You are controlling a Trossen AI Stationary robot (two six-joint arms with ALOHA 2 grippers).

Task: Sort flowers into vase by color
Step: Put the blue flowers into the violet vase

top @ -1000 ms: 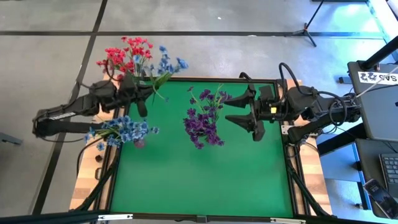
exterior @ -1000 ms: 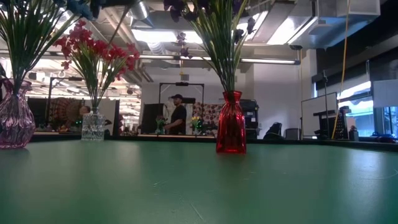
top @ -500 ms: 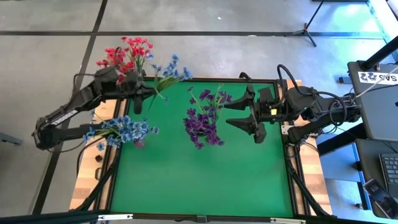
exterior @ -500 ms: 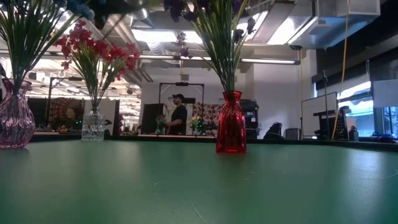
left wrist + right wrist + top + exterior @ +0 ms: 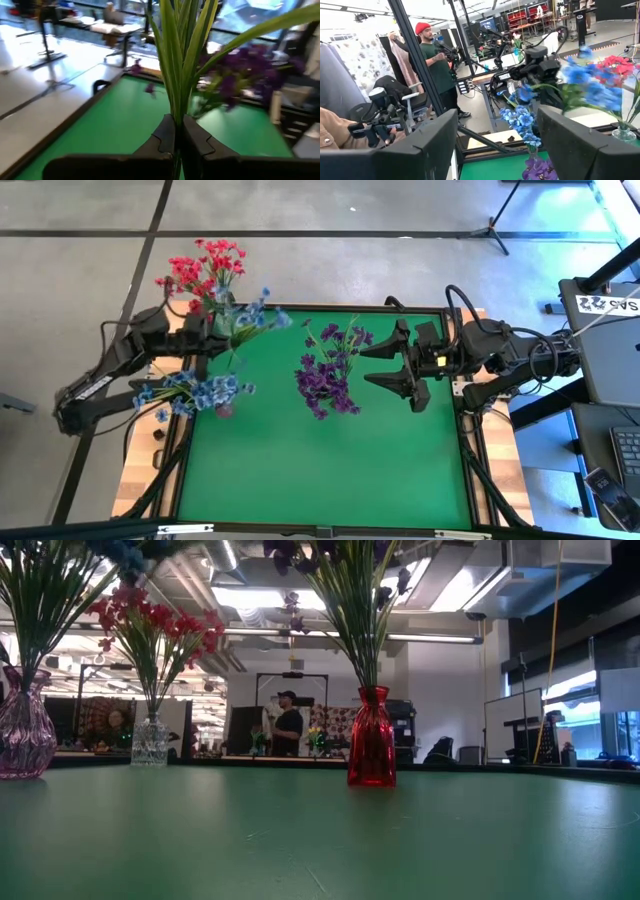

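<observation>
The left gripper [image 5: 215, 338] reaches over the table's far left corner, clamped tight on a light blue sprig [image 5: 252, 314] by its green stems. The right gripper [image 5: 396, 367] waits, jaws wide and empty, beside the purple flowers [image 5: 328, 375] in the red vase [image 5: 371, 750].

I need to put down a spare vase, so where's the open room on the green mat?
The near half of the green mat is bare, as is the strip between the purple flowers and blue flowers. The far-left corner is crowded with red flowers and the left tool.
</observation>
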